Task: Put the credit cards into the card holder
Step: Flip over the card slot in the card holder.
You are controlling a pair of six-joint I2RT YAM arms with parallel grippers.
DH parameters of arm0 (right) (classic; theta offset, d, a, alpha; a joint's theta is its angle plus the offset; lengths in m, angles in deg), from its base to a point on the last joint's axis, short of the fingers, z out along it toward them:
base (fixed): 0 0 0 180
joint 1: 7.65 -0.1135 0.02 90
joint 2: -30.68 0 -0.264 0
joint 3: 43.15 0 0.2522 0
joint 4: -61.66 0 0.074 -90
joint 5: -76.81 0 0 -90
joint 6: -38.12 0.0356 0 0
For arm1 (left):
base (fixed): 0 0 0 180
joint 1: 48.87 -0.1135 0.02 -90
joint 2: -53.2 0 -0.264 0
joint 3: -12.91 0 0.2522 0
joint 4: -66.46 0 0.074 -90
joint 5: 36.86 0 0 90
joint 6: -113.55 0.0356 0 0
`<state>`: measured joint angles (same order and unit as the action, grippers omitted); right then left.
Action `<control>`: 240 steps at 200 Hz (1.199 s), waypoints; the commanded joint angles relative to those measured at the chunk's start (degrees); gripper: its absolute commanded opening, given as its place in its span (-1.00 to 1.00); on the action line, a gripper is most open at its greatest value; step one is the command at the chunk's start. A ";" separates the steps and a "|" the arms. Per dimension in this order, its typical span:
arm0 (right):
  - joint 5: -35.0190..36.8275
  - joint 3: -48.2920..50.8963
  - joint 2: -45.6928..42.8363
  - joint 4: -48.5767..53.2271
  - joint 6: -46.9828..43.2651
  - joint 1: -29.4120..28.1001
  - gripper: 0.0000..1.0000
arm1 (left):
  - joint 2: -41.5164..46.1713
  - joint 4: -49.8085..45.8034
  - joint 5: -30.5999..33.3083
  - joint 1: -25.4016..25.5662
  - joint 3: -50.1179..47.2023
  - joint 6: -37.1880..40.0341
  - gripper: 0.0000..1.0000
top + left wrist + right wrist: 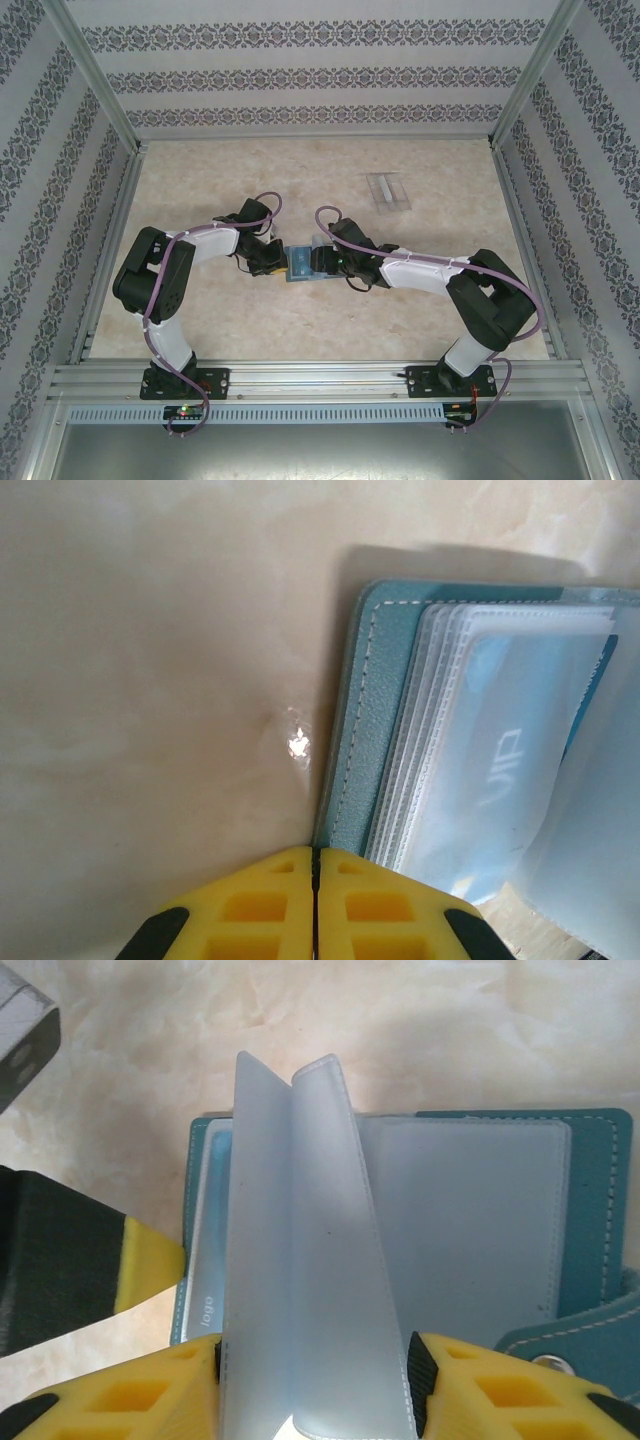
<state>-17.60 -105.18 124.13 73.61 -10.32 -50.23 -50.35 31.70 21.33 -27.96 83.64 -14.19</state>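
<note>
Where the holder lies: we find the holder (300, 266) open and flat at the middle of the table (250, 180), teal cover down, between the two grippers.
Left gripper: we see the left gripper (315, 865) with its yellow fingers (250, 910) pressed together and nothing between them; the tips touch the left edge of the teal cover.
Right gripper: we see the right gripper (315, 1355) at the near edge of the holder, jaws well apart.
Sleeves: two frosted sleeves (300, 1240) stand upright from the spine and fill the gap between the right jaws; we cannot tell whether the black pads press their edges or only stand just beside them.
Right half: one more sleeve lies flat on the right-hand cover, pale grey-blue.
Left half: a stack of clear sleeves lies flat on the left-hand cover, its edges fanned in the left wrist view.
Card: a blue card (500, 770) sits inside one sleeve of that stack, with pale letters reading VIP across it.
Strap: the teal strap (575, 1335), white-stitched and carrying a metal snap, lies at the holder's right near corner, just beside the right finger.
Box: a clear box (388, 190) rests farther back on the table, to the right, well apart from the holder.
Arms: both arms bend inward from their bases, so we see the grippers facing each other across the holder.
</note>
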 commanded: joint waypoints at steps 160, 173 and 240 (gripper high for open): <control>-7.38 -3.99 2.71 -3.79 -6.47 1.10 0.25 | 3.53 2.35 -3.34 -4.67 -3.62 -0.05 -0.70; -9.18 -3.61 2.71 -5.29 -6.10 1.61 0.22 | 3.42 2.54 -3.26 -4.71 -3.53 0.00 -0.63; -16.91 -3.53 5.86 -12.90 -2.38 3.38 0.11 | 7.02 3.81 -2.58 -6.53 -4.66 -1.20 -0.41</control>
<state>-29.66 -108.92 127.67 65.57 -14.91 -47.50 -46.75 34.02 18.27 -32.75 80.10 -14.56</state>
